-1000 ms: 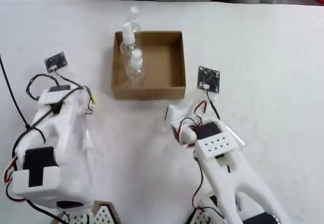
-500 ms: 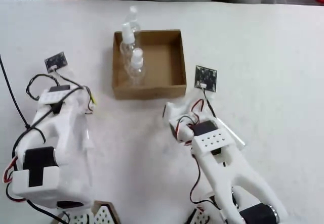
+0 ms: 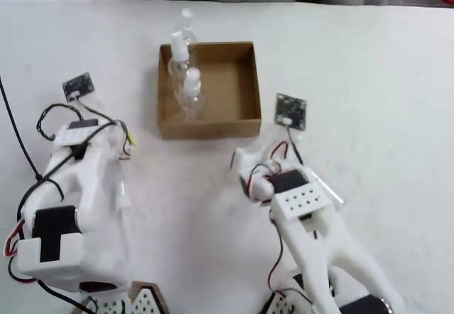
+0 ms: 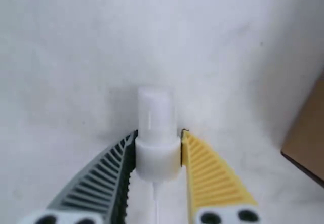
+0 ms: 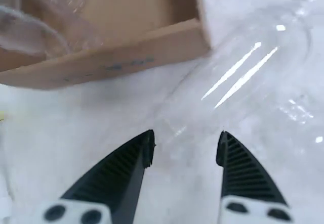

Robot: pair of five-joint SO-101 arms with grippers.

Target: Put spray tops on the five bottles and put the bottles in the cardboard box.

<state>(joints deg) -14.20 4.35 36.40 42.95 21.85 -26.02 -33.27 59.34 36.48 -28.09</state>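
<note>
right pincer [image 5: 186,144]: fingers spread | clear bottle [image 5: 253,77]: lying flat just ahead | cardboard box [image 5: 126,57]: corner near bottle

Overhead view; close wrist views; cardboard box [image 3: 209,127] shared.

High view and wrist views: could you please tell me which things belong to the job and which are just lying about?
Job: cardboard box; two capped bottles inside it; third bottle behind it; spray top in the shut left pincer; clear bottle lying before the open right pincer.
Lying about: black cable.
</note>
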